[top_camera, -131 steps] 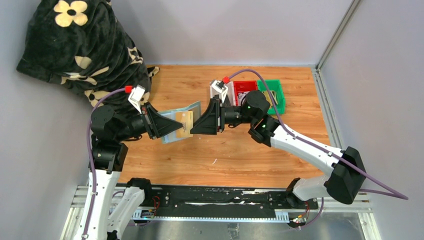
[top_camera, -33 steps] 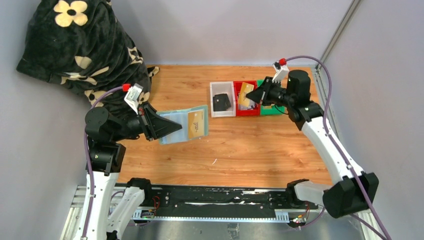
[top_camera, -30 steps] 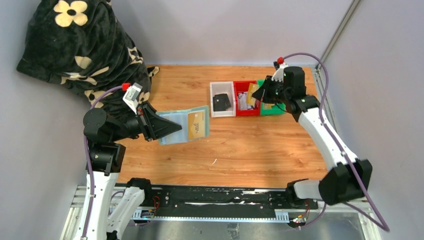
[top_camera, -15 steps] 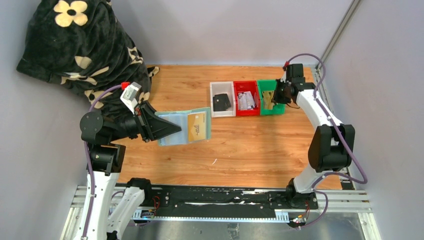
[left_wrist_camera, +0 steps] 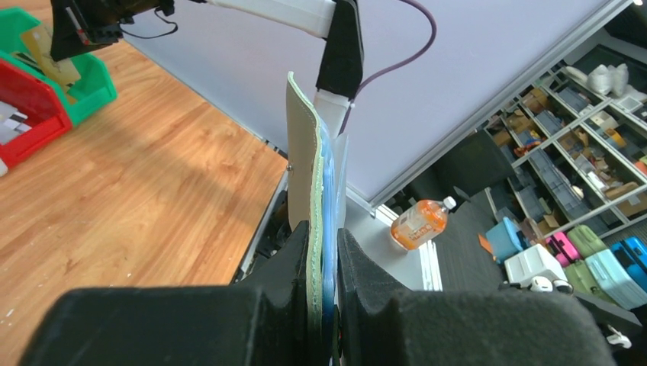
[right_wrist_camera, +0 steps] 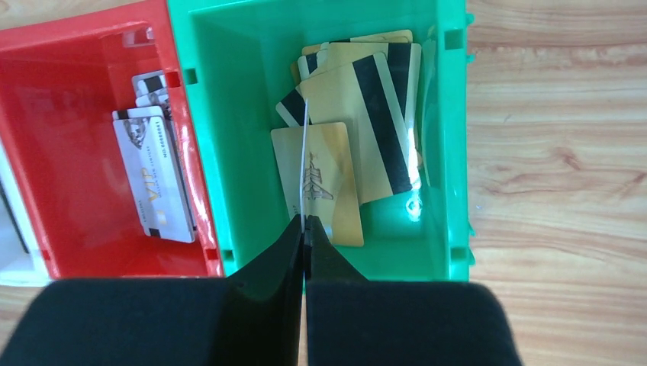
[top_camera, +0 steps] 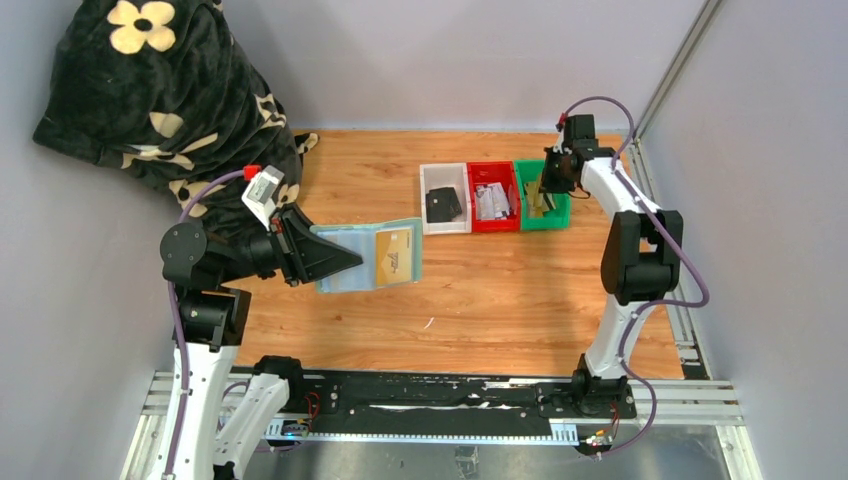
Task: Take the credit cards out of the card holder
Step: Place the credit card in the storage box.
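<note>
My left gripper point(top_camera: 335, 260) is shut on the open sage-green card holder point(top_camera: 370, 256) and holds it above the table's left half. A tan-gold card point(top_camera: 396, 252) sits in its inner pocket. In the left wrist view the holder point(left_wrist_camera: 305, 152) stands edge-on between my fingers, around my left gripper point(left_wrist_camera: 324, 244). My right gripper point(right_wrist_camera: 305, 229) is shut on a thin tan-gold card point(right_wrist_camera: 304, 164) seen edge-on, held over the green bin point(right_wrist_camera: 229, 152). In the top view this gripper point(top_camera: 548, 190) hangs above the green bin point(top_camera: 560, 215).
The green bin holds several gold cards with dark stripes point(right_wrist_camera: 366, 122). The red bin point(top_camera: 493, 222) beside it holds white cards point(right_wrist_camera: 156, 175). A white bin point(top_camera: 428, 200) holds black cards point(top_camera: 443, 205). A flowered black blanket point(top_camera: 170, 90) lies at the back left.
My right arm has carried a tan-gold card from the held card holder to above the green bin at the back right. My left gripper has kept hold of the holder.
</note>
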Motion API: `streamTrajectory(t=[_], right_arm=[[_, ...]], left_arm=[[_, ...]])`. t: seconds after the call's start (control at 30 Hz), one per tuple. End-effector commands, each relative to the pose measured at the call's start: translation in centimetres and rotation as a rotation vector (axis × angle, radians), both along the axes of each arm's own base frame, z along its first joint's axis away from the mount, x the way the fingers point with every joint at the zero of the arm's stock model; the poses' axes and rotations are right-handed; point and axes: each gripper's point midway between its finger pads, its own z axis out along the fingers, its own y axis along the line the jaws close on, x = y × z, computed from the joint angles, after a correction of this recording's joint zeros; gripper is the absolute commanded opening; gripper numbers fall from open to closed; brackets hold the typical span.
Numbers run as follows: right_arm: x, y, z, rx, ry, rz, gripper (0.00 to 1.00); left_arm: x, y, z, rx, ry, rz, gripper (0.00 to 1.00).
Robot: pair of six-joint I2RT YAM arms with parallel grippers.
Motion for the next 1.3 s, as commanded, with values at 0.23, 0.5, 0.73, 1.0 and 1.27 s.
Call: streamTrajectory(t=[0.23,0.5,0.73,1.0,1.27], right_arm=[[2.5,0.1,-1.3,0.047,0.023,0.043,0.00],[2.2,-0.7,-2.4,0.005,0.049,0.019,0.08],[1.7,-1.5,-2.3,-0.036,0.050,-0.011,0.25],[1.4,-1.4,4.4,-0.050,-0.090,-0.045,0.27],[-6.3,12.1,17.0,0.253,-0.386,0.301,0.60]], left_arm=[[0.4,0.1,0.0,0.033,-0.017,0.008,0.00],[0.4,0.1,0.3,0.031,-0.022,0.012,0.00],[0.0,0.1,0.7,0.028,-0.030,0.012,0.00],[-0.3,0.1,1.0,0.025,-0.041,0.015,0.00],[0.4,0.3,1.7,0.007,-0.061,0.069,0.00]])
